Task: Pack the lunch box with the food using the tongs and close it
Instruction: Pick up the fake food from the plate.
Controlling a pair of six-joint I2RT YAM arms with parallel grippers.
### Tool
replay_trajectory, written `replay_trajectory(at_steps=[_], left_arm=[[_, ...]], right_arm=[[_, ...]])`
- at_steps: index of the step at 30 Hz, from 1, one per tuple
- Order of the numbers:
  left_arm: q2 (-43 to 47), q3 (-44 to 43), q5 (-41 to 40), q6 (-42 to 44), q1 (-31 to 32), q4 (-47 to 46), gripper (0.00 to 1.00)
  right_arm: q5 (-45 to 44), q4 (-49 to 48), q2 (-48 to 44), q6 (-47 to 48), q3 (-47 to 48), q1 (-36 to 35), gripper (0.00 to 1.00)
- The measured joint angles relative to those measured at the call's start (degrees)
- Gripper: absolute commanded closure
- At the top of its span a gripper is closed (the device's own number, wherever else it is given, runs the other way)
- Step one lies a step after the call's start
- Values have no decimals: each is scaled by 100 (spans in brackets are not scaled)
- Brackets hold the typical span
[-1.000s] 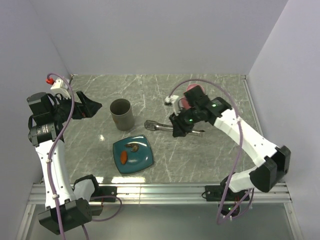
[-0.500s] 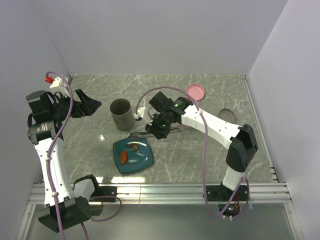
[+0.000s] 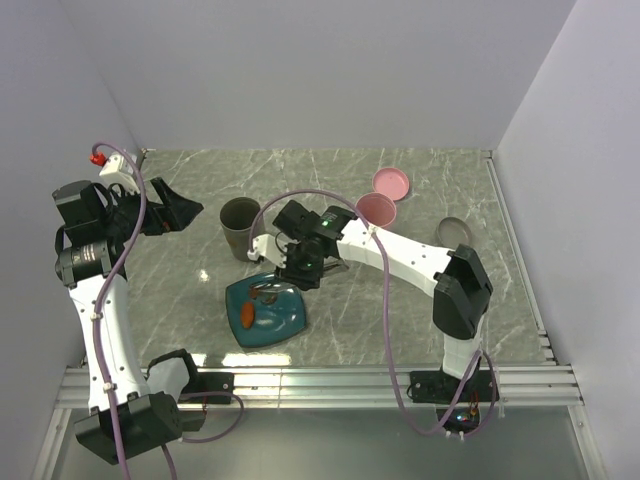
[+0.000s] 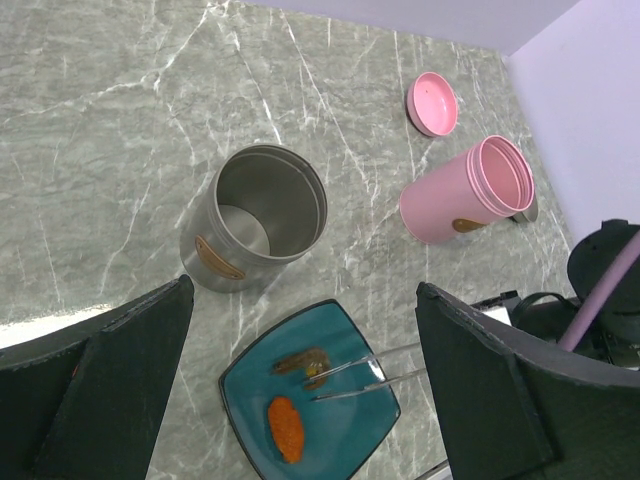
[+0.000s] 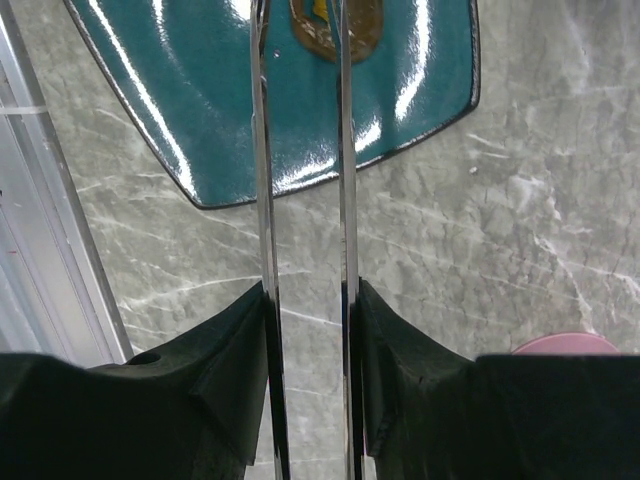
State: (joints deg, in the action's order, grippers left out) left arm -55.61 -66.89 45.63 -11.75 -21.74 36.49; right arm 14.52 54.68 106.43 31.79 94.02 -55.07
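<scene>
The teal plate [image 3: 283, 318] holds the food: an orange piece [image 3: 247, 316] and a thin brown piece [image 3: 265, 292]. My right gripper [image 3: 292, 272] is shut on the silver tongs [image 5: 262, 150], one finger pressing each arm from outside. The tongs [image 4: 350, 368] reach over the plate [image 4: 345, 430]. Their tips, slightly apart, sit at the brown piece [image 4: 298, 360], beside the orange piece [image 4: 285, 428]. Two open round lunch box tubs stand behind: a steel one [image 3: 240, 228] and a pink one [image 3: 376, 210]. My left gripper [image 3: 175, 212] hangs wide open and empty at the far left.
A pink lid [image 3: 391, 182] lies near the back wall and a grey lid [image 3: 453, 230] lies to the right of the pink tub. The metal rail [image 3: 320, 380] runs along the near edge. Walls close in on the left, back and right.
My right arm has swung left with the tongs, from the middle of the table to over the plate, and their tips now reach the brown piece. The left arm has stayed still.
</scene>
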Motion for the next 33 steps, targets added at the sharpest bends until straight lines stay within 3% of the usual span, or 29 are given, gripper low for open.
replay_trajectory(at_steps=[33], left_arm=[[39, 111, -2, 50, 0, -7, 1]], right_arm=[[-358, -114, 457, -103, 538, -68, 54]])
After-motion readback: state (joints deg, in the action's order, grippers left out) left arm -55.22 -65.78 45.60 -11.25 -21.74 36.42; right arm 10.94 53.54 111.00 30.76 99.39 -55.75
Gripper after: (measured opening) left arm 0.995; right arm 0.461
